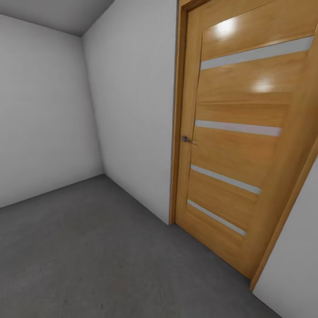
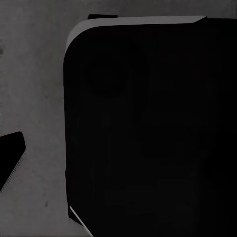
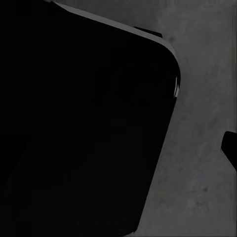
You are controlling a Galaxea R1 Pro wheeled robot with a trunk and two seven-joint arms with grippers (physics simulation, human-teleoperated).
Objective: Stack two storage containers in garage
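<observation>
I'm in the garage facing a wooden door (image 1: 238, 132), grey floor (image 1: 88, 256) ahead. No container is in sight, so I can't judge its direction or which arm is nearer. My claws' state: can't tell.

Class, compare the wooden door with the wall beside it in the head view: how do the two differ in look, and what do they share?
The wooden door is warm orange-brown with visible grain; the wall is plain pale grey. The door carries pale horizontal strips and a small metal handle; the wall is bare. The door shows bright light reflections; the wall looks matt. Both stand upright and meet the dark grey floor.
</observation>
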